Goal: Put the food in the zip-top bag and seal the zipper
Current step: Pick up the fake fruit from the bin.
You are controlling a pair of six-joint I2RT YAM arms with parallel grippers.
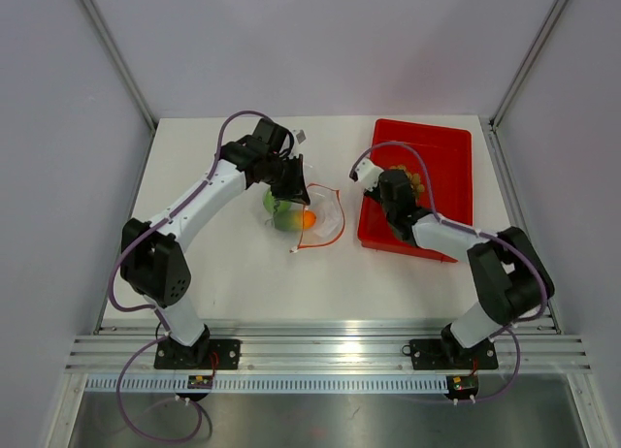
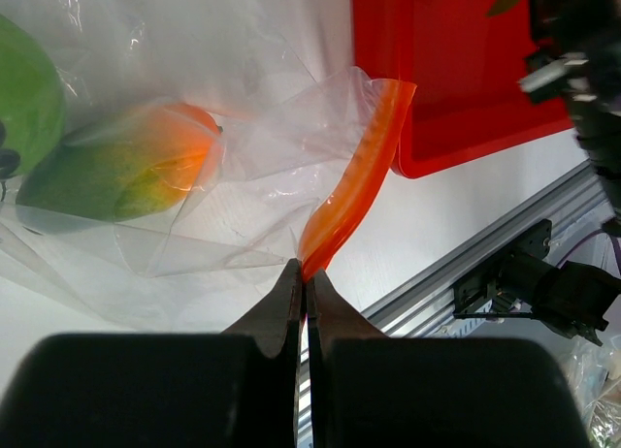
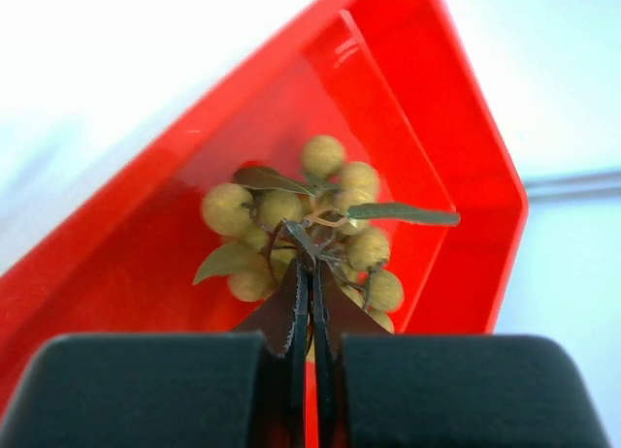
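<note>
On a white table (image 1: 223,273), the left gripper (image 2: 304,273), at the left of the scene, has its two dark fingers pressed together, pinching an orange-red zipper strip (image 2: 359,176) partway along its length. The strip curves up from the fingertips along the mouth of a clear crinkly plastic zip-top bag (image 2: 243,176), which lies on the table near its middle, its mouth gaping.

Inside the bag lies a green-and-orange toy mango (image 2: 126,172). Just beside it, on its left in the left wrist view, a round bright-green toy fruit (image 2: 24,89) shows behind the clear plastic.

To the right of the bag, close to it, sits a red rectangular plastic tray (image 1: 446,147). In it rests a bunch of small tan-brown toy balls (image 3: 301,225) with green leaves. The right gripper (image 3: 309,264) reaches into the tray, its fingers closed together with their tips pinching the bunch's thin brown stem.
</note>
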